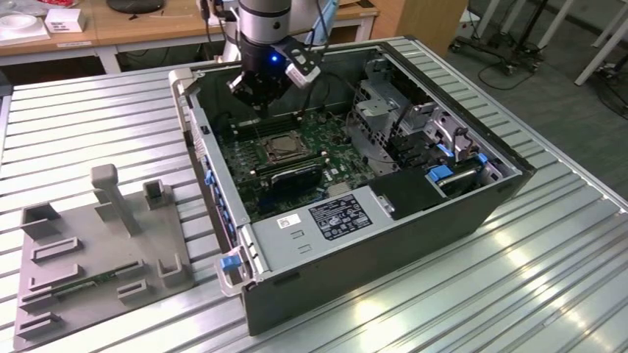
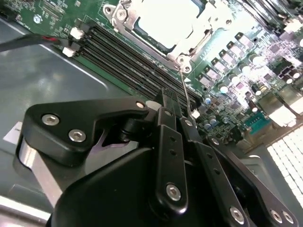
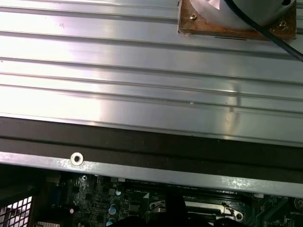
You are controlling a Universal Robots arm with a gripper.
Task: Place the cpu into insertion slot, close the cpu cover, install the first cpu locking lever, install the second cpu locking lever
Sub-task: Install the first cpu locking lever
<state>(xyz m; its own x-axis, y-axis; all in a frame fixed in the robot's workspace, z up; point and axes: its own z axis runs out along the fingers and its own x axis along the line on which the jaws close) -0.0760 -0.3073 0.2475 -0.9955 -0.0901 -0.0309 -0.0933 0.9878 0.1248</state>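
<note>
The insertion slot (image 1: 279, 145) sits in the green board inside the open computer case (image 1: 393, 250). In the second wrist view the cpu (image 2: 163, 16) shows as a pale square lying in the slot, with the silver cpu cover (image 2: 208, 23) down around it. A thin wire locking lever (image 2: 186, 90) rises from the socket's corner and ends right beside my fingertips. My gripper (image 2: 174, 105) hangs just off the socket, over the memory slots, with its black fingers together; in the exterior view the gripper (image 1: 258, 101) is above the board's rear edge.
Long black memory slots (image 2: 128, 56) run beside the socket. A silver-grey box with a white label (image 1: 339, 217) and drive cages (image 1: 393, 110) fill the case's other side. A grey fixture plate (image 1: 98, 250) lies on the slatted table at the exterior view's left.
</note>
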